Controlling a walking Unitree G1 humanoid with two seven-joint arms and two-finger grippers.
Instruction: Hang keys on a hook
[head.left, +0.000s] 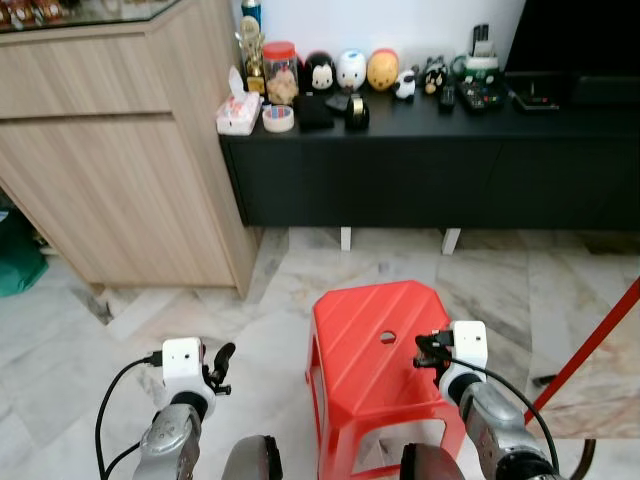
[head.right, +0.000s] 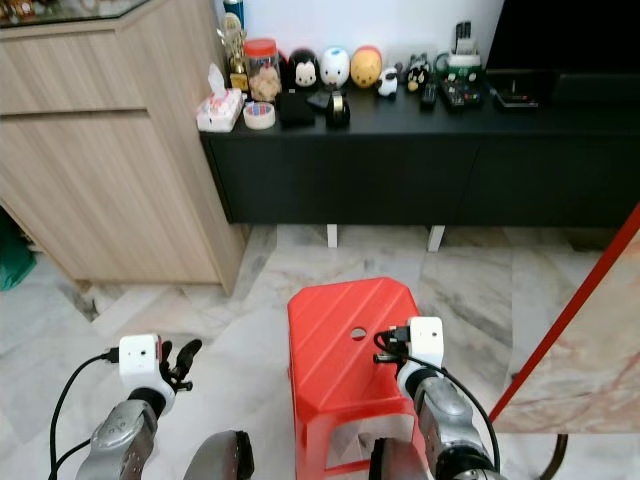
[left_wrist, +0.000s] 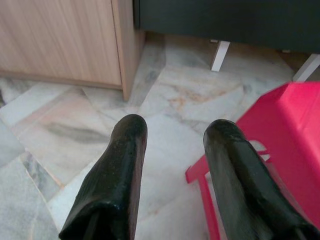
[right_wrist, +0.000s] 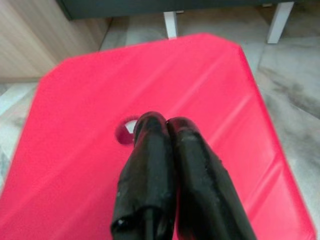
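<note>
While the right gripper (right_wrist: 165, 125) is held pressed together above the red stool (head.left: 375, 345), the left gripper (left_wrist: 175, 132) is spread wide over the floor (left_wrist: 75, 130).

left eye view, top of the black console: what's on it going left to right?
Tissue pack → tape roll → red-lidded jar → black round figure → white round figure → yellow round figure → small cow figure → remote control.
</note>
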